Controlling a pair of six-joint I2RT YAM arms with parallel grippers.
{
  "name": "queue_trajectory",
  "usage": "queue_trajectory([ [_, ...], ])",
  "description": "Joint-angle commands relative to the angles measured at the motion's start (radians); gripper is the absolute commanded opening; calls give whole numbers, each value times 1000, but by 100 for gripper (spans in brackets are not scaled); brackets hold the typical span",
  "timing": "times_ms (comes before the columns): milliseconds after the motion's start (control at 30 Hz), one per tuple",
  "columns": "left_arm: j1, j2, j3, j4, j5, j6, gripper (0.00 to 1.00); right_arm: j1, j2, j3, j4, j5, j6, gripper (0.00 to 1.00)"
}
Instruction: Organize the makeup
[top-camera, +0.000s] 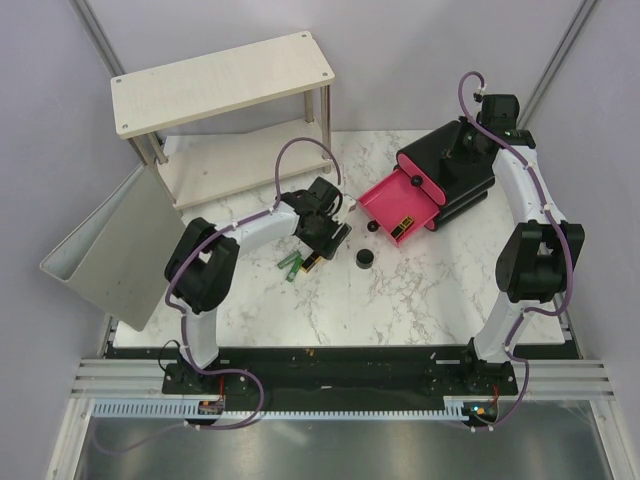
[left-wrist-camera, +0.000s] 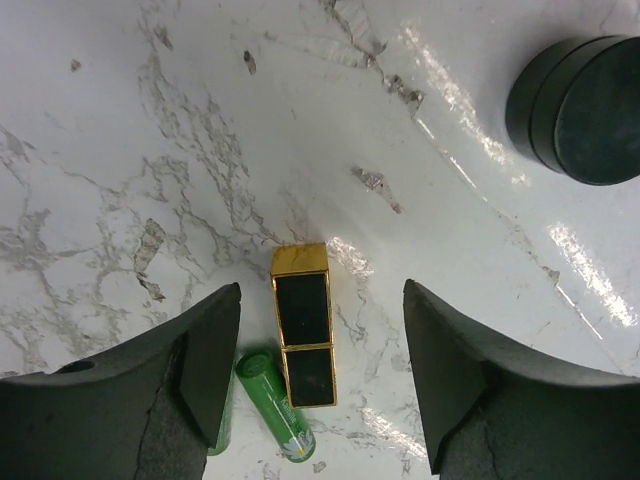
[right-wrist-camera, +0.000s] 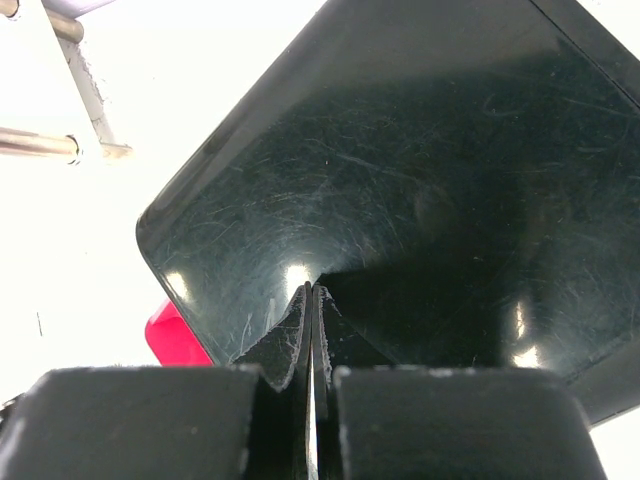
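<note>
I see left gripper (left-wrist-camera: 320, 335) wide open, empty, straddling black-gold case (left-wrist-camera: 303, 340) on worktop (left-wrist-camera: 150, 150) | green tube (left-wrist-camera: 272, 400) touching case | jar (left-wrist-camera: 580, 95) apart | right gripper (right-wrist-camera: 311, 330) closed, empty, over box (right-wrist-camera: 400, 180)

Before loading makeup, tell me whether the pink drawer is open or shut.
Open: the pink drawer juts out of the black box, its inside exposed.
</note>
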Motion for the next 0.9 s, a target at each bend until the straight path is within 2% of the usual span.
queue_trajectory([
  [0, 2, 20, -15, -21, -13, -41, 71, -7, 26, -8, -27, -11, 5, 0],
  [167, 2, 34, -15, -31, -23, -52, 64, -7, 29, -8, -22, -19, 9, 0],
  [267, 2, 42, -18, -33, -21, -55, 54, -9, 31, -8, -24, -23, 9, 0],
  [367, 2, 54, -18, -34, -22, -55, 37, -9, 29, -8, -22, -28, 9, 0],
  [400, 2, 56, -18, -36, -22, -55, 28, -10, 31, -6, -21, -29, 9, 0],
  [600, 5, 60, -17, -39, -27, -54, 9, -12, 29, -11, -21, -29, 9, 0],
  [700, 5, 43, -5, -44, -47, -44, 3, -12, 29, -12, -19, -34, 11, 0],
  [867, 7, 2, 87, -67, -71, -15, 2, -12, 29, -14, -19, -34, 9, 0],
])
